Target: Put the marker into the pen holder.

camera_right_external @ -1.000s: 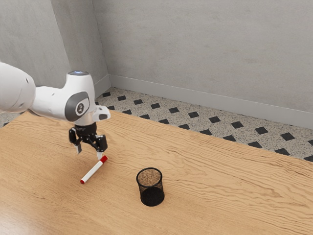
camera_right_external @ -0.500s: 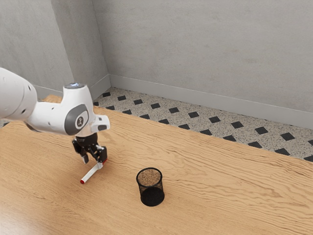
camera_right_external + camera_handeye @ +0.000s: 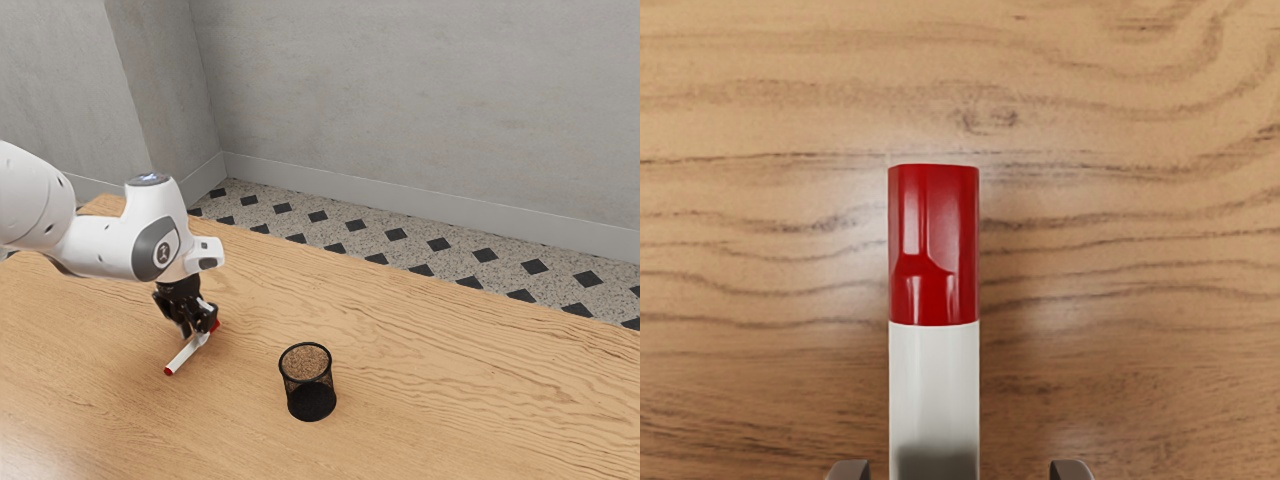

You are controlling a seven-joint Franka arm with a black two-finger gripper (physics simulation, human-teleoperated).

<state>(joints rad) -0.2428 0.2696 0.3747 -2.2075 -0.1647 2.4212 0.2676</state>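
You are at the pick-up stage, with the approach all but done and everything after it left to do. Your jaws stand apart, low over the marker, and the wrist view shows a gap between its barrel and each finger, so nothing is gripped. The marker lies flat on the tabletop, with the gripper straddling its white part near the large red cap. The pen holder stands upright on the same surface, well apart from the marker, toward the exterior view's right. What remains for you, as I judge it, is to close on the barrel, lift it clear, carry it across, tip it upright, lower it through the round rim and let go. The barrel sits nearer one finger than the other, so your squeeze may nudge it sideways before both sides bite. You would be holding it toward the capped end, so the long free end could swing or droop, and it may catch the rim unless you raise it well.
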